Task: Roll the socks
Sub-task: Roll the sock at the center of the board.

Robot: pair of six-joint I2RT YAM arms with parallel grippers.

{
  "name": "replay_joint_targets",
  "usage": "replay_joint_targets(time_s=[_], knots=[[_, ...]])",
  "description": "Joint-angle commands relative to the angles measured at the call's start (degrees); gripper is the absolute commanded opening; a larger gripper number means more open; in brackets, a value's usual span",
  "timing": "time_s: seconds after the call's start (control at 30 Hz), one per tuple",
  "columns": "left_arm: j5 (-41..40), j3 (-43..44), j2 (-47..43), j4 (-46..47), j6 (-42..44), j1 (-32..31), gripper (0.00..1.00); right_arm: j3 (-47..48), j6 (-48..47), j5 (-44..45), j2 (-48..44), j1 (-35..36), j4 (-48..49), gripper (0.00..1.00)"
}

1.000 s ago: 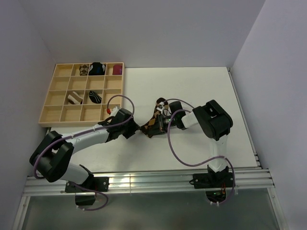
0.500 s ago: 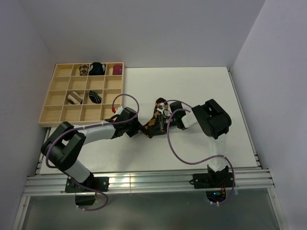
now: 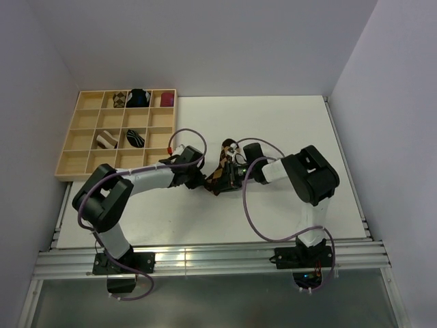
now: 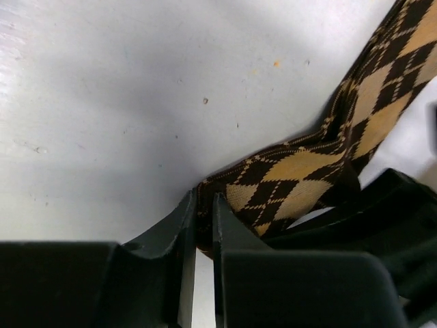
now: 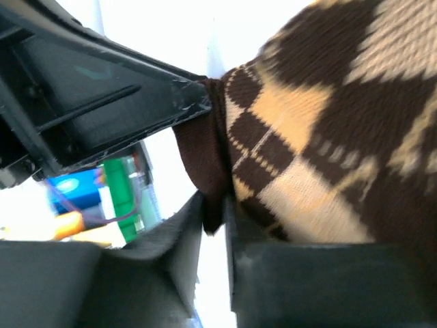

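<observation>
A brown-and-tan argyle sock [image 3: 221, 166] lies bunched at mid-table between both grippers. My left gripper [image 3: 203, 182] comes in from the left and is shut on the sock's lower edge; in the left wrist view, argyle fabric [image 4: 293, 178] runs down into the narrow gap of that gripper [image 4: 203, 203]. My right gripper [image 3: 230, 175] meets it from the right, and its wrist view shows that gripper [image 5: 215, 205] shut on the sock's dark brown cuff [image 5: 205, 157]. A rolled brown-and-cream striped sock [image 3: 106, 140] and a rolled black sock with thin white stripes [image 3: 135, 138] sit in tray compartments.
A wooden compartment tray [image 3: 89, 162] stands at the back left. Its top row holds a small argyle bundle [image 3: 120, 100], a black-and-blue bundle [image 3: 140, 98] and a maroon bundle [image 3: 166, 100]. Purple cables [image 3: 249, 205] loop over both arms. Walls close in on both sides of the table.
My left arm has reached right to the sock, and its jaws have closed on the sock's edge. The right gripper has stayed at the sock, its forearm shifting slightly.
</observation>
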Motion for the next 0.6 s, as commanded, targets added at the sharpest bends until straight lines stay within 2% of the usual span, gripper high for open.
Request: replay_joint_targets(time_s=[0.0,0.1,0.23,0.33,0.37,0.47,0.57], knots=[[-1.10,4.12,1.63,-9.86,3.32,-0.24,0.06,-3.09,-8.12,8.07,-8.14,0.84,-4.64,0.29],[-1.45,7.63,2.24,-14.01,5.16,-0.24,0.02,-5.37,-13.74,16.41,-15.96,2.69,-6.23,0.39],[-1.02,12.04,4.17,-20.59,7.54,-0.24,0.02,-9.95,-18.32,32.37,-26.49,6.46,-3.25,0.47],[-0.41,13.36,4.88,-21.66,8.42,-0.33,0.02,-12.41,-22.98,40.58,-30.64,11.21,-0.78,0.52],[-0.14,13.54,5.23,-21.84,8.60,-0.24,0.02,-12.59,-24.21,45.65,-31.27,12.61,-0.60,0.53],[0.65,14.59,6.11,-22.63,9.30,-0.33,0.02,-12.86,-27.91,52.79,-31.54,18.68,0.80,0.56],[1.44,15.21,6.64,-22.81,9.65,-0.33,0.02,-11.72,-30.02,56.24,-29.34,22.29,0.98,0.57]])
